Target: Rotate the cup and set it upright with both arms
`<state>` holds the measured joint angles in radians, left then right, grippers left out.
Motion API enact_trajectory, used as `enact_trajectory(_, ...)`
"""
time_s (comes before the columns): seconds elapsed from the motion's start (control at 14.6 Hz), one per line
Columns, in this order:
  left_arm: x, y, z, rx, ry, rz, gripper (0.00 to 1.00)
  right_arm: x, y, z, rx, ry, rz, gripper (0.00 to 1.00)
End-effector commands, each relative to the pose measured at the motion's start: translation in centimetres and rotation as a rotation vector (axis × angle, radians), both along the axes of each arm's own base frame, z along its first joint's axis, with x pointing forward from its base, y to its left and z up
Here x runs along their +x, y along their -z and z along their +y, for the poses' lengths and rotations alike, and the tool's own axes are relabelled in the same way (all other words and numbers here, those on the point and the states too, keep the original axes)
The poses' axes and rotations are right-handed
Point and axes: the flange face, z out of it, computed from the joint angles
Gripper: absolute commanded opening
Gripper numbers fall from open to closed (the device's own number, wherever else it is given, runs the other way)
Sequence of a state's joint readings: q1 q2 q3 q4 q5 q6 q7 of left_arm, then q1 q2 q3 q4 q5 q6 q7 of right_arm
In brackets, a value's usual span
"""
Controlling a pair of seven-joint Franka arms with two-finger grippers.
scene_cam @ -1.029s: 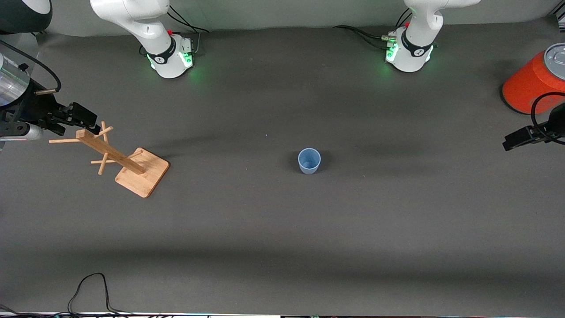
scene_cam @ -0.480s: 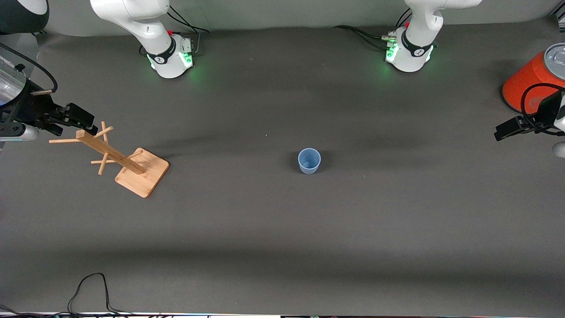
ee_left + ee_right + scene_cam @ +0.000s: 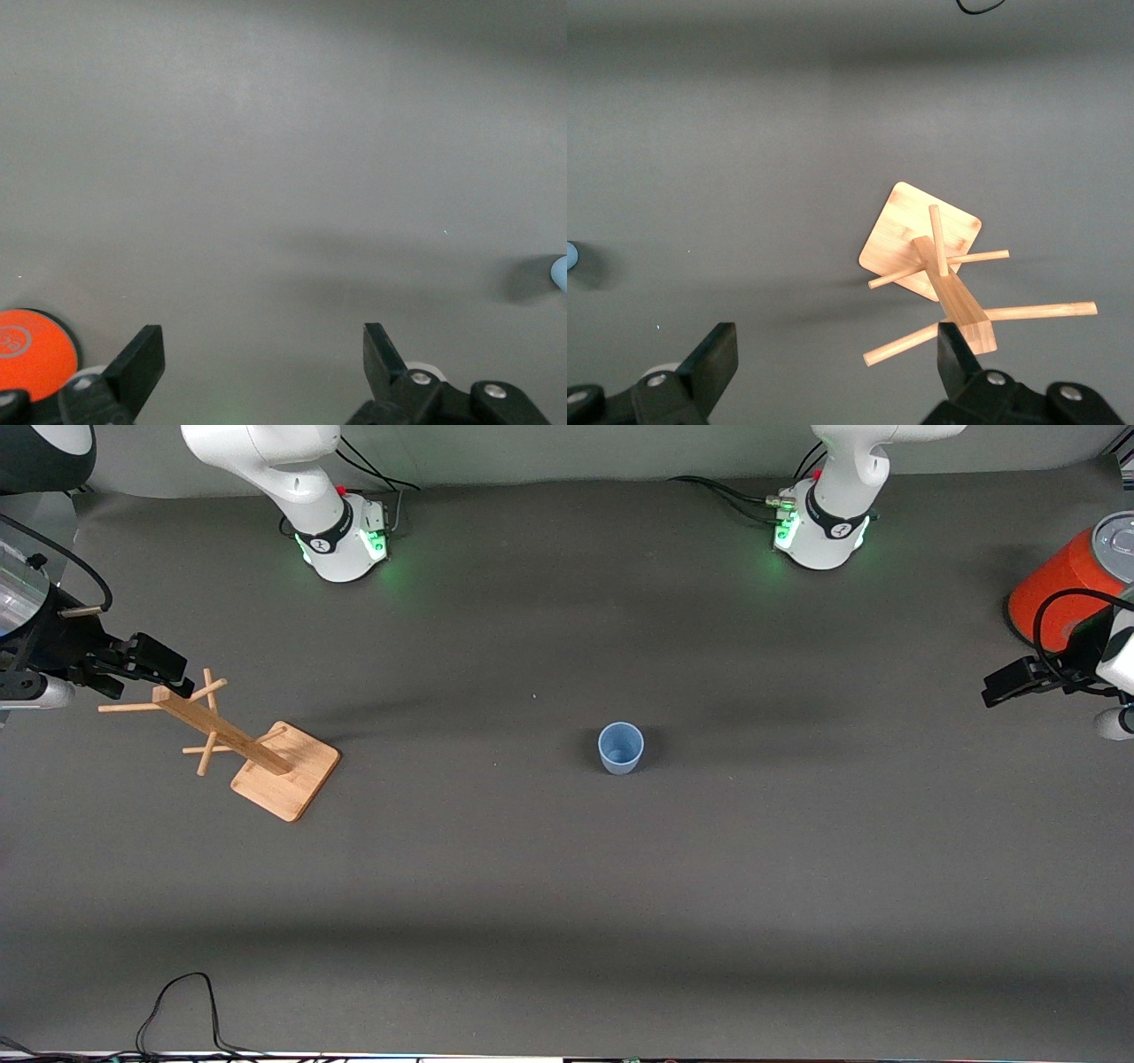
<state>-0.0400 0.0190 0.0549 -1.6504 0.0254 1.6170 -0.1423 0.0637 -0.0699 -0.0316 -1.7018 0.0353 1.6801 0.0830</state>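
Note:
The small light-blue cup (image 3: 620,747) stands mouth up near the middle of the table, touched by nothing. A sliver of the cup (image 3: 561,270) shows at the edge of the left wrist view, and another sliver of the cup (image 3: 570,255) in the right wrist view. My left gripper (image 3: 1003,685) hangs open over the left arm's end of the table, beside the red can. In its wrist view the left gripper (image 3: 264,356) holds nothing. My right gripper (image 3: 165,664) is open above the top of the wooden rack. The right gripper (image 3: 837,356) is empty too.
A large red-orange can (image 3: 1067,584) with a silver top stands at the left arm's end; the can (image 3: 31,351) shows close by the left fingers. A wooden peg rack (image 3: 232,740) on a square base stands at the right arm's end. A black cable (image 3: 177,1001) lies by the table's near edge.
The left gripper has moved a little in from the table's end toward the middle. The right gripper has drawn back slightly toward its end. The cup has not moved.

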Motion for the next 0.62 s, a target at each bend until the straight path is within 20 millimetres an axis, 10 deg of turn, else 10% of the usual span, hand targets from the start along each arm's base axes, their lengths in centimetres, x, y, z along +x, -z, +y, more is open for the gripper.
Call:
enact_trajectory(0.0,-0.09,-0.79,-0.10,0.012,-0.018,0.005,1.00,0.46,-0.43,-0.02,0.012,-0.009,-0.006,1.00)
enact_trajectory(0.55,-0.10,-0.78,-0.53,0.012,-0.008,0.007,1.00,0.83,-0.26,-0.13,0.015,-0.015,-0.003,1.00)
